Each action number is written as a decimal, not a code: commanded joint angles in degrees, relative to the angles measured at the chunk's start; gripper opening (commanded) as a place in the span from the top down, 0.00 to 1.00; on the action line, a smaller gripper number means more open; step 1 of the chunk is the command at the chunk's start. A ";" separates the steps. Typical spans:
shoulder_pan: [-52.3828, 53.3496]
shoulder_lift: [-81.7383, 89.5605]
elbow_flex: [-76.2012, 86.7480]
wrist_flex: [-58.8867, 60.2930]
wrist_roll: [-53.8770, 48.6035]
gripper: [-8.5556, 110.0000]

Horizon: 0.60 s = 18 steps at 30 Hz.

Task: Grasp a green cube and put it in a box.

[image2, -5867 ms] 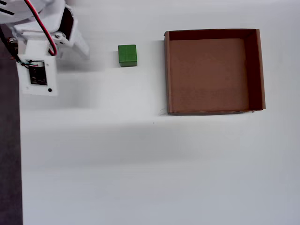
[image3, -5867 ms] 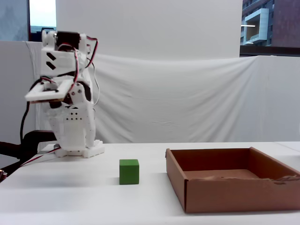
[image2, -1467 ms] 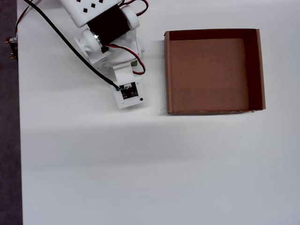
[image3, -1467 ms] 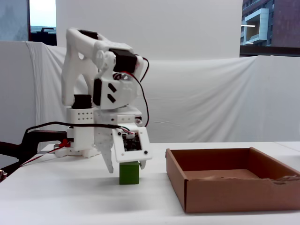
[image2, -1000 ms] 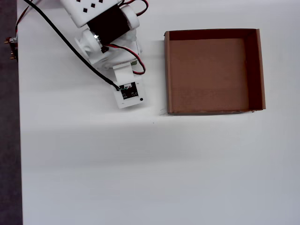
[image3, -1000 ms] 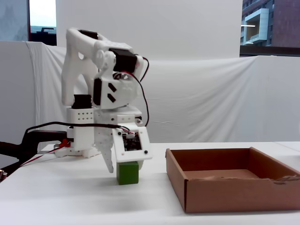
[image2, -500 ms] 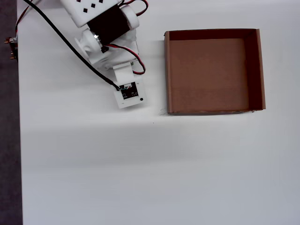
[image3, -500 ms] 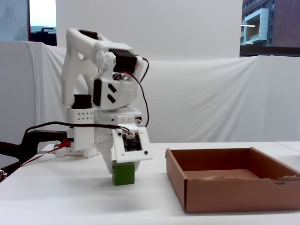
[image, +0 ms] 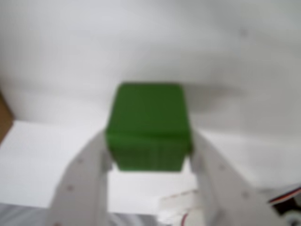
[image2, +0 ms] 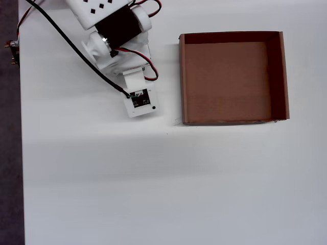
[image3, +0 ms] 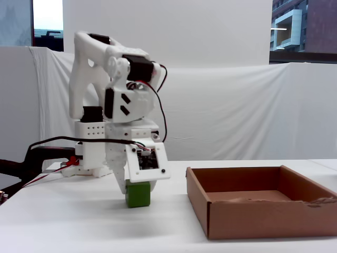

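Fingers (image: pixel 84 179) of the gripper (image: pixel 149 155), wrist view: two white printed fingers rise from the lower edge and converge on the green cube (image: pixel 149 126), one pressed to its left face and the other to its right face. The gap between them equals the width of the cube, so the opening is narrow and fully taken up by the block. The cube's near lower edge sits between the fingertips; its upper part projects beyond them, over the white table (image: pixel 56 56). The picture is blurred, so fine contact detail cannot be read. A sliver of brown at the far left edge is the box (image: pixel 3 117).

Fixed view: the gripper (image3: pixel 138 191) points downward from the white arm (image3: pixel 113 95), with the green cube (image3: pixel 138 196) showing below the camera plate. Whether the cube's underside touches the table (image3: pixel 79 221) or sits just above it cannot be told. The cube is left of the box (image3: pixel 263 208) and apart from it, outside its walls.

Overhead view: the arm (image2: pixel 115 35) covers the cube entirely. The box (image2: pixel 232 37) lies to the right of the arm, with a strip of bare white table (image2: pixel 153 178) between them; its brown floor is uncovered.
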 commanded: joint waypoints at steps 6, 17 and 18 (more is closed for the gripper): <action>-0.88 6.33 -2.55 1.32 0.26 0.82; -4.57 13.89 -1.41 3.78 1.23 0.82; -5.19 14.68 -1.32 4.04 1.32 0.82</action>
